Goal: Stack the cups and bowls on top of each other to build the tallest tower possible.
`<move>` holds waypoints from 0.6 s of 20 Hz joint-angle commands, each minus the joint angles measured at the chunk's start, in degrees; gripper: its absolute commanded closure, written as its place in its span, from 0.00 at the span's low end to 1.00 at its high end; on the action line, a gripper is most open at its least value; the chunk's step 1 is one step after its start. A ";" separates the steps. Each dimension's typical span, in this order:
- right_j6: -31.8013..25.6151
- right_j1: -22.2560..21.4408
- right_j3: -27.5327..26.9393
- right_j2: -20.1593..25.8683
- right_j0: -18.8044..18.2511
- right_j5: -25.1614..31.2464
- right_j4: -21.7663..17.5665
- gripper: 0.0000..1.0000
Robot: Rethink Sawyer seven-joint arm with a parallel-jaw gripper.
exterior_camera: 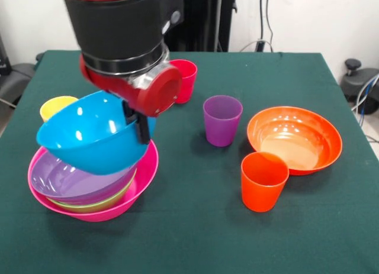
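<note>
My gripper (140, 123) is shut on the right rim of a blue bowl (89, 138), one black finger showing outside the rim. The blue bowl hangs tilted over the tower (95, 188), a pink bowl (145, 170) at the left holding a green bowl (89, 205) and a purple bowl (59, 176). I cannot tell whether its underside touches the purple bowl. An orange bowl (294, 139) sits upright alone at the right. The cups stand upright and apart: yellow (56, 106) behind the tower, red (185, 79) at the back, purple (222, 120) in the middle, orange (263, 180) in front of the orange bowl.
The green cloth-covered table (195, 238) runs to the picture's bottom edge. The arm's red and black wrist (127, 49) hides the area behind the blue bowl. A chair base and cables (361, 84) lie off the table at the right.
</note>
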 commanded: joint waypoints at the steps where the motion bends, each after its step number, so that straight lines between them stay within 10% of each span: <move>1: -20.24 2.57 -6.82 3.80 0.10 7.09 -3.99 1.00; 12: -16.49 -4.00 13.59 -0.21 -3.79 -4.66 0.04 1.00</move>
